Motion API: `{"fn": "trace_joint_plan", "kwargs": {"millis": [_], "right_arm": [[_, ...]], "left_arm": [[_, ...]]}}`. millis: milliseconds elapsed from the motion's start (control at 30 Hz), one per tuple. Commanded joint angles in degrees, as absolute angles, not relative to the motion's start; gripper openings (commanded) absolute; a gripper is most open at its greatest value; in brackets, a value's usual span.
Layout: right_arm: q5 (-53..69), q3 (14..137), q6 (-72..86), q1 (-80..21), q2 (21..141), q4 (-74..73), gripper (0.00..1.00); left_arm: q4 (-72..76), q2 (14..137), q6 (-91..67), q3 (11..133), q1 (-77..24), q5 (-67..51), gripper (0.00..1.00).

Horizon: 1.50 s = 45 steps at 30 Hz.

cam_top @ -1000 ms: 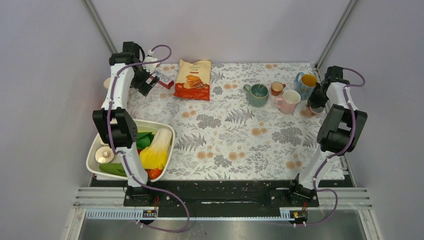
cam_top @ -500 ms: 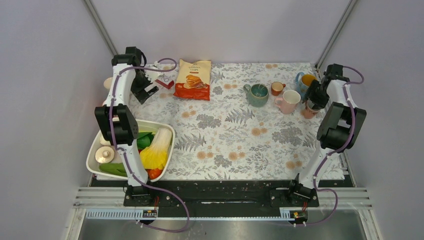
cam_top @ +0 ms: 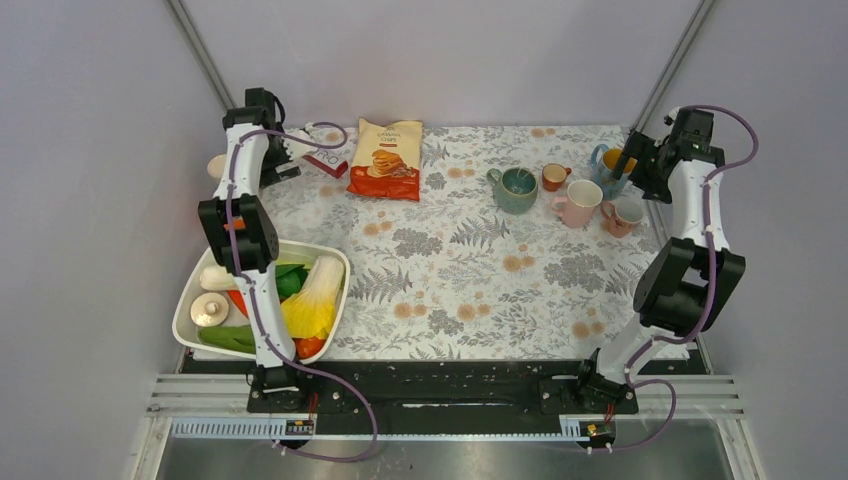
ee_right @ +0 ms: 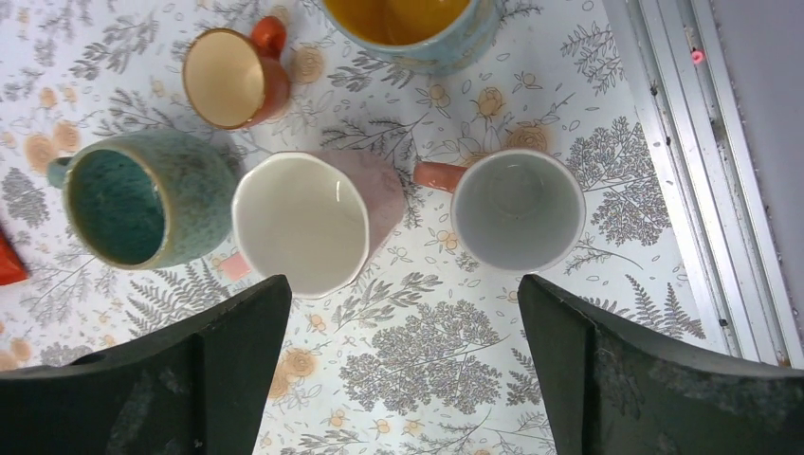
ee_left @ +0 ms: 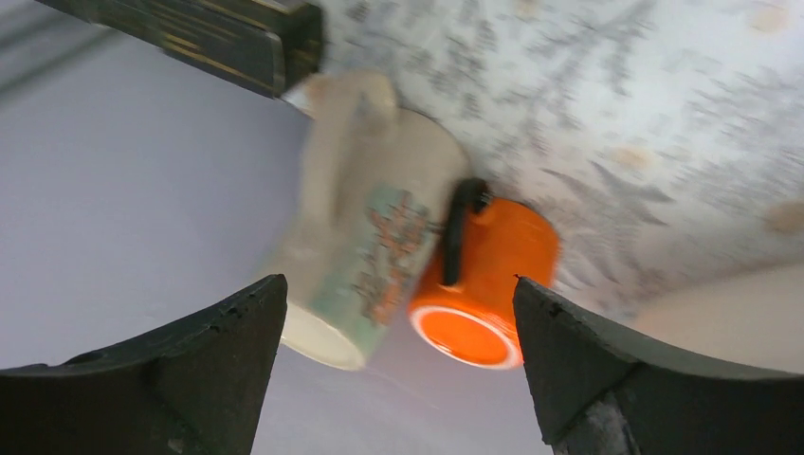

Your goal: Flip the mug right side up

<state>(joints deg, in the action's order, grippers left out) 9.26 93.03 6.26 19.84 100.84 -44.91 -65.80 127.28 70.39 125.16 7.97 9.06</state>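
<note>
Both claws are spread wide and hold nothing. Nearest the arm bases, at the left of the floral table (cam_top: 470, 290), a white tub (cam_top: 338, 262) holds leafy greens and other vegetables.

Farther back on the right stands the cluster of cups. The salmon-handled mug (ee_right: 517, 210) sits upright, its mouth open to the camera and its pale grey inside empty, with its handle pointing toward the pink mug (ee_right: 301, 223) just beside it. Left of that one is a teal mug (ee_right: 133, 209), also mouth up. Behind them stand a small rust-coloured cup (ee_right: 228, 78) and a blue mug with a yellow inside (ee_right: 408, 19).

The right gripper (ee_right: 403, 284) hangs above this group with its two dark fingers far apart. The pink mug and the salmon-handled mug show in the gap between them, below and clear of both fingers, so nothing is touched. In the overhead view the salmon-handled mug (cam_top: 628, 213) is the rightmost of the row, close to the table's right edge.

At the far side, a bag of chips (cam_top: 386, 158) lies flat. In the far left corner the left gripper (ee_left: 398, 284) is likewise opened fully. Beyond its fingers a cream mug with a floral print (ee_left: 370, 227) and an orange mug with a black handle (ee_left: 488, 275) touch side by side at the table's edge, clear of the gripper. That view is blurred, and I cannot tell which way up they stand.
</note>
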Motion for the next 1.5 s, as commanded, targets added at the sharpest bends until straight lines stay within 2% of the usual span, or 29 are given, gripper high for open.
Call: {"fn": "trace_joint_plan", "kwargs": {"millis": [0,167,267,367,600,733,833,933,1267,1467], "right_arm": [[11.5,92.7,5.9,19.8,96.6,-45.8,0.99],[11.0,95.0,6.1,19.6,95.1,-48.5,0.99],[10.1,95.8,5.9,19.2,94.1,-49.6,0.99],[9.3,95.9,5.4,18.8,93.0,-50.3,0.99],[8.4,94.7,4.4,18.5,91.5,-50.6,0.99],[8.9,94.9,4.8,18.5,91.9,-50.6,0.99],[9.1,95.2,5.0,18.2,92.2,-50.6,0.99],[9.1,95.4,4.9,18.0,92.3,-50.6,1.0],[9.4,97.1,5.3,17.6,91.0,-50.7,0.99],[9.7,98.1,6.0,16.5,89.5,-49.9,0.99]], "left_arm": [[-58.5,134.4,78.7,132.5,7.8,13.3,0.91],[-54.8,138.6,83.0,133.2,8.0,16.0,0.9],[-52.1,141.0,84.8,134.1,8.4,18.9,0.78],[-49.7,143.3,85.8,135.7,8.9,20.8,0.74],[-46.2,143.6,87.7,133.3,8.9,22.2,0.56],[-44.2,143.4,88.9,132.0,9.0,22.6,0.41],[-44.2,143.2,89.3,131.5,8.9,22.7,0.18],[-44.1,141.9,89.0,130.0,8.8,21.8,0.0],[-40.5,131.4,82.6,121.8,7.1,15.2,0.0],[-37.8,126.8,72.8,120.7,6.8,7.2,0.0]]}}
